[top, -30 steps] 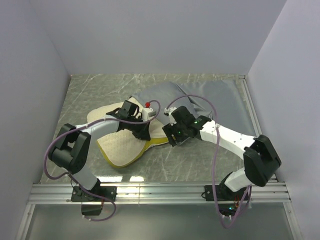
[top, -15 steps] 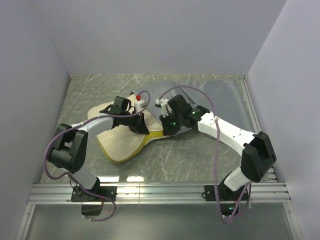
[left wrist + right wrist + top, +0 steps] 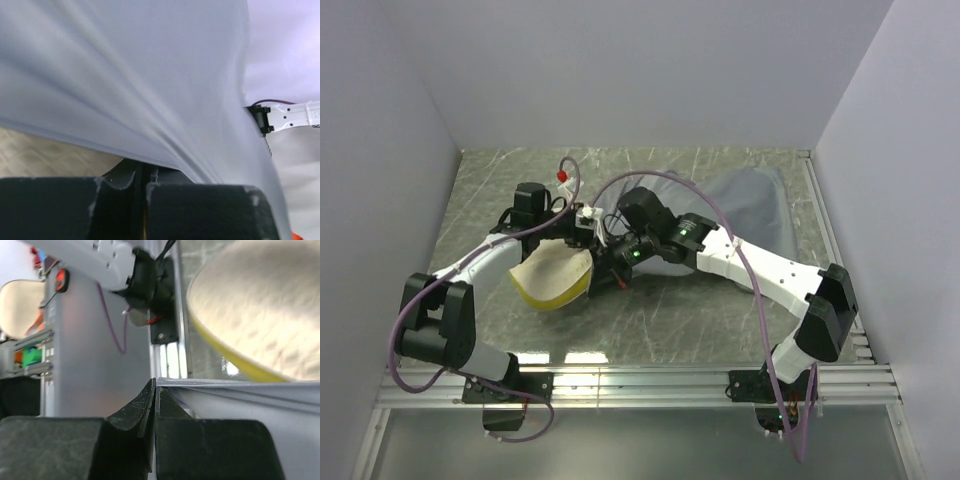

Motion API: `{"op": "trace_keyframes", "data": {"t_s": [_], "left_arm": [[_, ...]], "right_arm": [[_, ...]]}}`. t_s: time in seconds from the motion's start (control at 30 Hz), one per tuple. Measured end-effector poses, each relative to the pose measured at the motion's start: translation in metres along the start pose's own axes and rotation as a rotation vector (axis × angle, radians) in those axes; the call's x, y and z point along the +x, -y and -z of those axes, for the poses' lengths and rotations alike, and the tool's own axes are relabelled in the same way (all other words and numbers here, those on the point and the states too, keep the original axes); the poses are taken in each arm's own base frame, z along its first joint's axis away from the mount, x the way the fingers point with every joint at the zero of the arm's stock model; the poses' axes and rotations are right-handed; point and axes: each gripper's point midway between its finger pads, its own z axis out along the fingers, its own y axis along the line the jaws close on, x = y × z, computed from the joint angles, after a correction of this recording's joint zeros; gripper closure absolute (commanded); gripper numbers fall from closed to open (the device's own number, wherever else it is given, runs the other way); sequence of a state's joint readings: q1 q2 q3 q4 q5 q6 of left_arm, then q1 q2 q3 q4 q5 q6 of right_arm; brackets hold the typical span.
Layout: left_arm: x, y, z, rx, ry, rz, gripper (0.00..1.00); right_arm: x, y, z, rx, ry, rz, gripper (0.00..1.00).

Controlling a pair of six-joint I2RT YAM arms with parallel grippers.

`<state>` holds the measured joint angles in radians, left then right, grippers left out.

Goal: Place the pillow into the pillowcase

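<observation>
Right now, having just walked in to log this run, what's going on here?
The robot's left gripper and right gripper are drawing a blue-grey pillowcase over a cream pillow. Each gripper is shut on the pillowcase's fabric at its opening. One end of the pillow, with its yellow-green edge, sticks out uncovered.
</observation>
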<state>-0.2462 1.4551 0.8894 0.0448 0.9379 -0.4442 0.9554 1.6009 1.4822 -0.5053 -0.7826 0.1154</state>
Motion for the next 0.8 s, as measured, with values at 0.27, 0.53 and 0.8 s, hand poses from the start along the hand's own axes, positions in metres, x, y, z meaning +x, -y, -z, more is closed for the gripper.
{"op": "trace_keyframes", "data": {"t_s": [0.27,0.53,0.8], "left_arm": [[0.061,-0.045,0.012,-0.062,-0.215,-0.005,0.38],[0.07,-0.041,0.06,-0.026,-0.391,-0.323,0.01],[-0.061,-0.111,0.111,-0.322,-0.166,-0.466,0.01]], "right_arm": [[0.034,0.017,0.026,0.007,-0.053,-0.102,0.2],[-0.033,0.103,0.129,0.337,0.168,-0.129,0.19],[-0.065,0.203,0.131,0.645,0.176,-0.139,0.19]]}}
